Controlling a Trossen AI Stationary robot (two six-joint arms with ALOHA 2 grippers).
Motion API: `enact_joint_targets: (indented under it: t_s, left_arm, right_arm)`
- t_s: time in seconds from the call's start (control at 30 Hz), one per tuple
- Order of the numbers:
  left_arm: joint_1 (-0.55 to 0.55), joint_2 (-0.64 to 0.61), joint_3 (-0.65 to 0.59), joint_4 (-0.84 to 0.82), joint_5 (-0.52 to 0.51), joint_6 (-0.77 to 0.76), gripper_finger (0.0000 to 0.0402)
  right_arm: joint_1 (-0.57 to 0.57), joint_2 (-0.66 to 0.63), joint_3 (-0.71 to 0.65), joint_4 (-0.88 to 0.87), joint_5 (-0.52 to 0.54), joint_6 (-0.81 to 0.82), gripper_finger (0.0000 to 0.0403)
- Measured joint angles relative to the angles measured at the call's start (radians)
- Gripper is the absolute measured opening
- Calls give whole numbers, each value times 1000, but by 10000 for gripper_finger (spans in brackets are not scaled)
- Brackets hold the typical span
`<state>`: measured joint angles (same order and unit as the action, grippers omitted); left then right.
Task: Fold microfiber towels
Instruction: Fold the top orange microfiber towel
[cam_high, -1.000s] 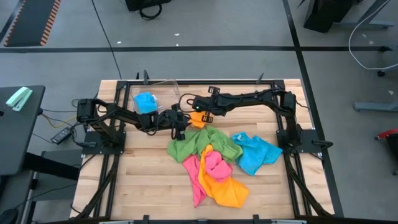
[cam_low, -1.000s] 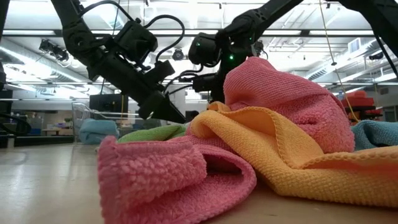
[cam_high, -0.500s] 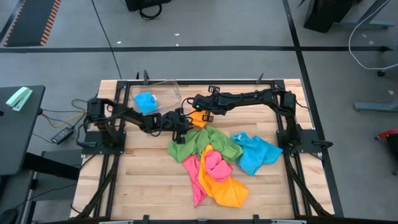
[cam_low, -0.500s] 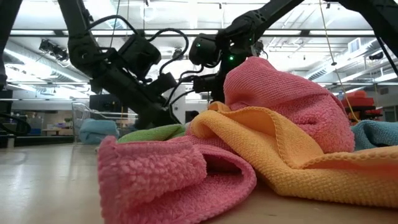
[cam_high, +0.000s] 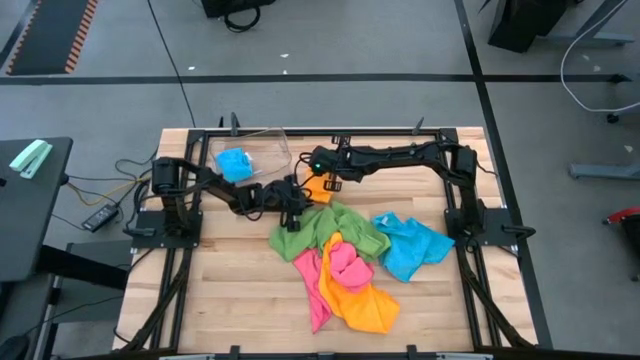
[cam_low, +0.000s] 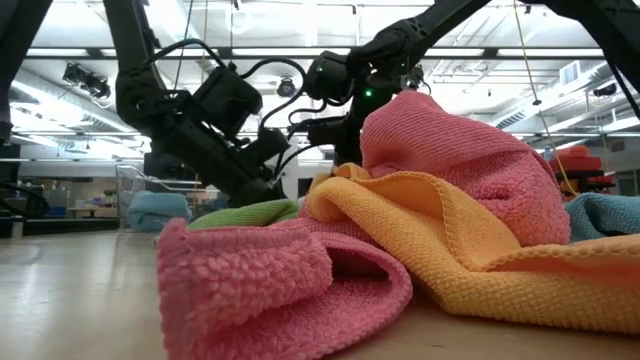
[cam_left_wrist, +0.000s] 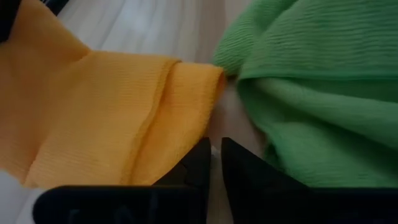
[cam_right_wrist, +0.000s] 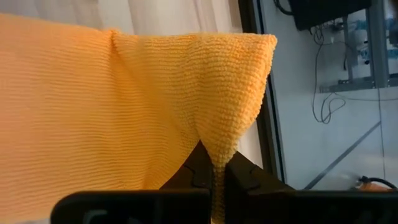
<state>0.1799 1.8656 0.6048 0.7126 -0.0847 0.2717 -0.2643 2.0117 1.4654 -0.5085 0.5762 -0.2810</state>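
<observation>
The small orange towel (cam_high: 318, 189) lies near the far middle of the wooden counter (cam_high: 230, 290), between the two arms. The right gripper (cam_right_wrist: 214, 167) is clenched on one of its corners, the cloth pinched between the dark fingers and spreading away from them. The left gripper (cam_left_wrist: 213, 163) sits low at the towel's opposite folded edge, where it meets the green towel (cam_high: 325, 231); its fingers are drawn nearly together with only a thin gap, and it seems no cloth is caught between them, though the close view makes that hard to settle.

Just nearer than the orange towel, the green towel is crumpled and spreads toward the counter's middle. Against it lie a bunched pink towel (cam_high: 345, 263) and a larger orange-yellow towel (cam_high: 362, 300), overlapping in a heap. A blue towel (cam_high: 410, 246) lies rumpled beside them on the right arm's side. Another blue towel (cam_high: 235, 163) sits inside the clear plastic bin (cam_high: 277, 141) at the far left of the counter.
</observation>
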Motion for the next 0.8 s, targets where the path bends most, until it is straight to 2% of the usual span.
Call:
enact_joint_targets:
  t_s: [0.47, 0.8]
  left_arm:
    - [8, 0, 0, -6, 2, -7, 39]
    - [8, 0, 0, -8, 0, -21, 31]
  right_arm:
    - [71, -1, 0, 38, -74, 16, 12]
    - [135, -2, 0, 46, -80, 25, 12]
